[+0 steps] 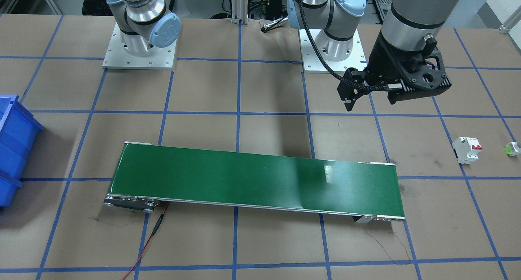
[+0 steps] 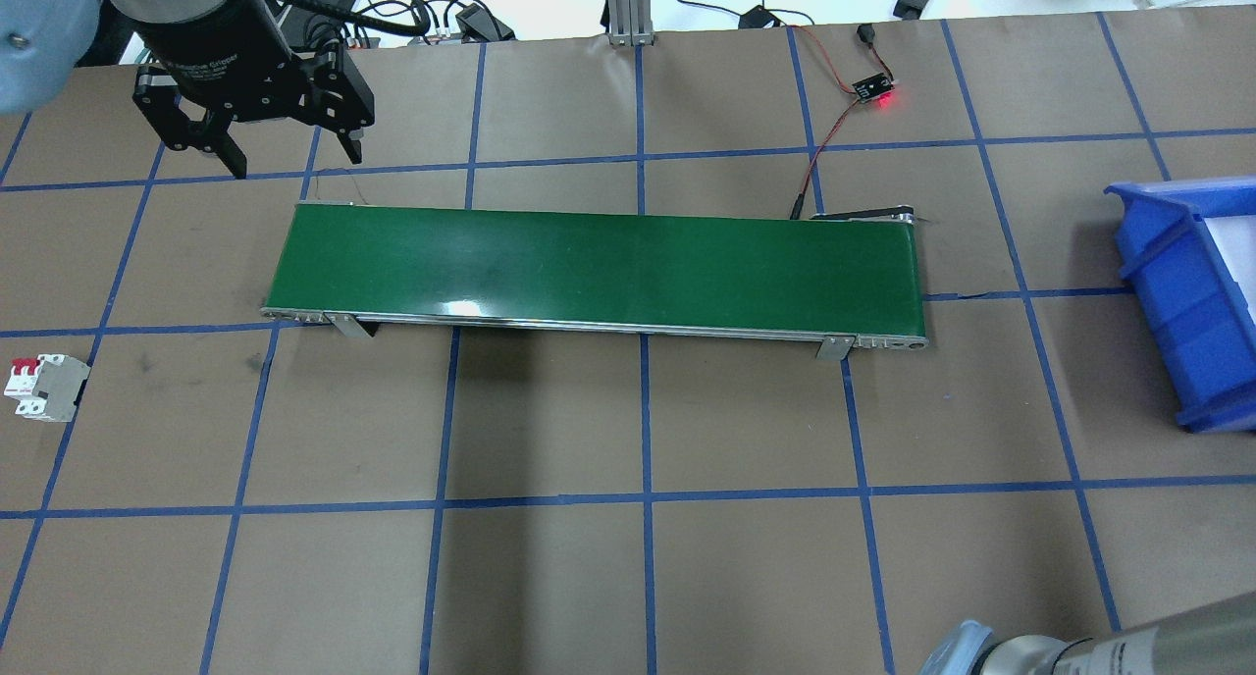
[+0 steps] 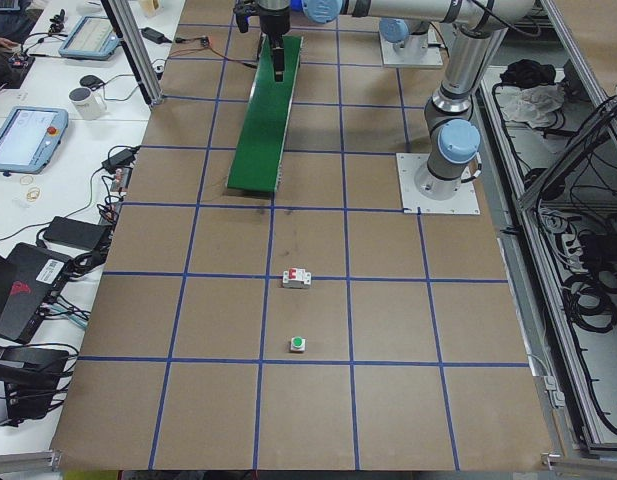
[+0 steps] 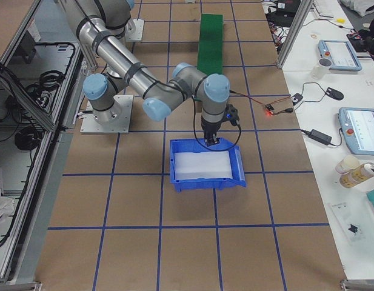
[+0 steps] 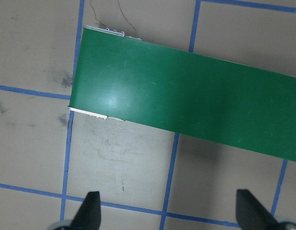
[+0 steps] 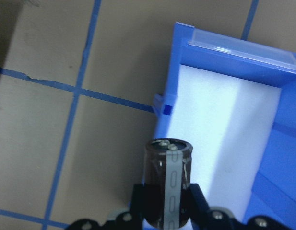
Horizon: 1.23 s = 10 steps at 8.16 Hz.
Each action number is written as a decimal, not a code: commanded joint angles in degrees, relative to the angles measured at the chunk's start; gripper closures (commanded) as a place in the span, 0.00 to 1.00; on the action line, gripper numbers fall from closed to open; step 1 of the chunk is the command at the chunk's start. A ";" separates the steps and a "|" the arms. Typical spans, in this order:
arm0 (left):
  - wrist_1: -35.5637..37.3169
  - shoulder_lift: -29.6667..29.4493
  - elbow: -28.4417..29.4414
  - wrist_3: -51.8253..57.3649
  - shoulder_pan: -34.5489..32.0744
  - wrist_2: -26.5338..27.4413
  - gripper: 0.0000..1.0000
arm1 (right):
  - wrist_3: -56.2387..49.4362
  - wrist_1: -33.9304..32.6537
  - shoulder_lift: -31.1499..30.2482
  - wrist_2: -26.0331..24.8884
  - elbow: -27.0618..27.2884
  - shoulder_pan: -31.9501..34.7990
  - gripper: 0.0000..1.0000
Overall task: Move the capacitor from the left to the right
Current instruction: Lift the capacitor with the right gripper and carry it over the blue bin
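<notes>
My right gripper is shut on the capacitor, a dark stubby cylinder with a pale silvery stripe, held upright. It hangs over the edge of the blue bin, partly above the bin's white liner. The exterior right view shows this gripper at the far rim of the bin. My left gripper is open and empty, hovering near the end of the green conveyor belt on my left. In the left wrist view its fingers stand wide apart over the brown table near the belt's end.
A white circuit breaker with red switches lies on the table at my left, on the right in the front-facing view. A tiny green-and-white part lies beyond it. A small sensor board with a red light is wired to the belt.
</notes>
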 commanded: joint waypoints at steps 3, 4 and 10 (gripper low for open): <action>0.00 0.00 0.00 -0.05 0.02 0.00 0.00 | -6.78 -13.96 8.11 2.15 5.60 -5.45 0.52; 0.00 0.00 0.00 -0.05 0.02 0.00 0.00 | -6.17 -13.88 7.41 2.40 5.61 -5.53 0.01; 0.00 0.00 0.00 0.04 -0.06 0.00 0.00 | 2.11 15.83 -9.25 3.02 -4.12 10.07 0.00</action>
